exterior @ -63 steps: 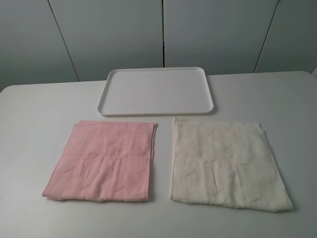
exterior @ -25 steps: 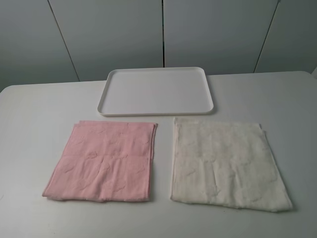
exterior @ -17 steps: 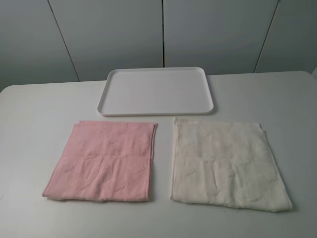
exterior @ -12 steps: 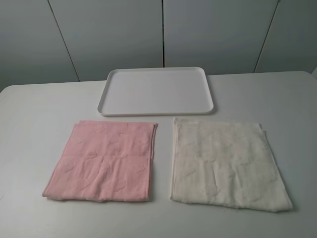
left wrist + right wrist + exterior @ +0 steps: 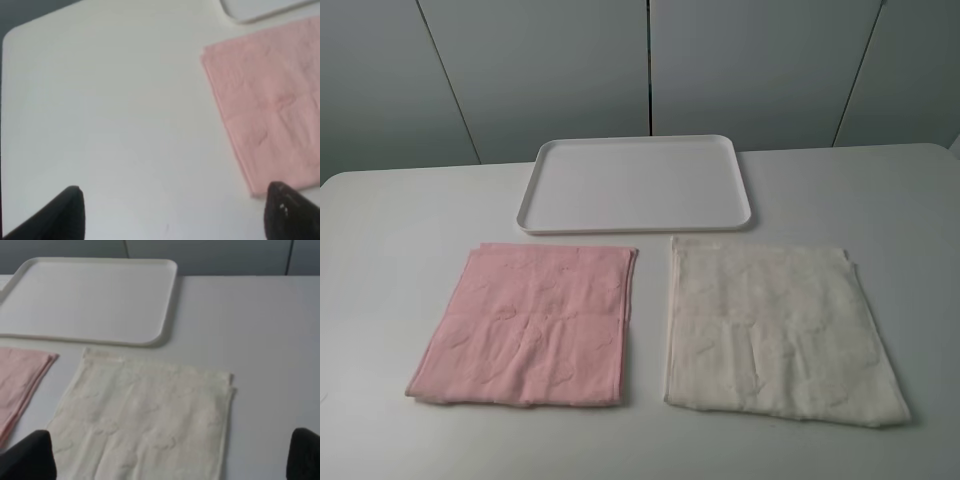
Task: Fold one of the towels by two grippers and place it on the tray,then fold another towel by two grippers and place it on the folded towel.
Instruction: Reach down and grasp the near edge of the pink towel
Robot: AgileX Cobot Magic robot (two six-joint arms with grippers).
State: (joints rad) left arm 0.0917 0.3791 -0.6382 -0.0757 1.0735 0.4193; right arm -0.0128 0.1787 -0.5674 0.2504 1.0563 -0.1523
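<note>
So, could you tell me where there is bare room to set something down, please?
The tray is bare inside. Wide bare table lies left of the pink towel and right of the cream towel, and at both tray ends. Tight: the gaps between the towels and between them and the tray.

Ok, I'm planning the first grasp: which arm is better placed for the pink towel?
Probably left: the left gripper, open, sees a corner of the pink towel close by; the right gripper faces the cream towel instead.

The pink towel [image 5: 525,325] and cream towel [image 5: 775,335] are showing soft, embossed terry cloth; the tray [image 5: 635,185] is looking smooth, matt plastic.
</note>
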